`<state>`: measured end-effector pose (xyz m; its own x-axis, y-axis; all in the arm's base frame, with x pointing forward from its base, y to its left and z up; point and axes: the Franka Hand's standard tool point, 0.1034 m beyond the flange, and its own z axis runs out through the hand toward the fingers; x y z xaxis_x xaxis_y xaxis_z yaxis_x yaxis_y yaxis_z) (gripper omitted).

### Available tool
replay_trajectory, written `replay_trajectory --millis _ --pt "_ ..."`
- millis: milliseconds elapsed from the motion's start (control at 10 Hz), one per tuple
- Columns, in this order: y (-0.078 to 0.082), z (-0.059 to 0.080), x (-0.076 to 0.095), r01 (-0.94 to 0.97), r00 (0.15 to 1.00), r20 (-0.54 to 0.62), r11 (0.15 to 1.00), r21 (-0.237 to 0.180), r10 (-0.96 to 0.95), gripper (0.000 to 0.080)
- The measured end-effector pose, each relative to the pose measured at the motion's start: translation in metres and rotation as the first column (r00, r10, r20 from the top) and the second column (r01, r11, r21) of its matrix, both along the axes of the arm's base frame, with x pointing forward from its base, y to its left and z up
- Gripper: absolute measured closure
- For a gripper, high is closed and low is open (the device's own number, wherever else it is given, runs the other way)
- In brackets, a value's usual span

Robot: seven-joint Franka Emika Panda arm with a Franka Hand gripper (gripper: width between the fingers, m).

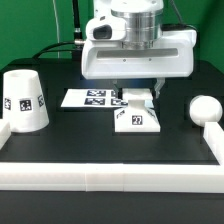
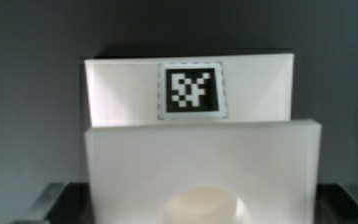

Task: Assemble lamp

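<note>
The white square lamp base (image 1: 135, 112) stands in the middle of the black table, with a tag on its front face; it fills the wrist view (image 2: 194, 150), tag side showing. My gripper (image 1: 137, 93) hangs straight over it, its dark fingers (image 2: 60, 205) pressed against the base's two sides. The base looks to be resting on the table. The tapered shade (image 1: 22, 100) stands at the exterior view's left. The round-topped bulb (image 1: 205, 108) lies at the exterior view's right. Both are apart from the gripper.
The marker board (image 1: 88, 98) lies flat just behind and to the left of the base in the exterior view. White border rails (image 1: 110, 178) run along the front and both sides of the table.
</note>
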<state>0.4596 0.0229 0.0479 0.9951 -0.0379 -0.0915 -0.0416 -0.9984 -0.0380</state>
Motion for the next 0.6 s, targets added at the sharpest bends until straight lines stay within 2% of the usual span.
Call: replay_trajectory --millis 200,400,600 --pt "0.004 0.000 0.029 -0.003 1.000 0.029 1.000 0.004 0.003 0.0265" --pt "0.011 0.001 0.065 -0.012 0.998 0.070 1.000 0.009 0.011 0.0265" --pt "0.022 0.002 0.093 -0.007 0.996 0.089 1.000 0.014 0.006 0.0265"
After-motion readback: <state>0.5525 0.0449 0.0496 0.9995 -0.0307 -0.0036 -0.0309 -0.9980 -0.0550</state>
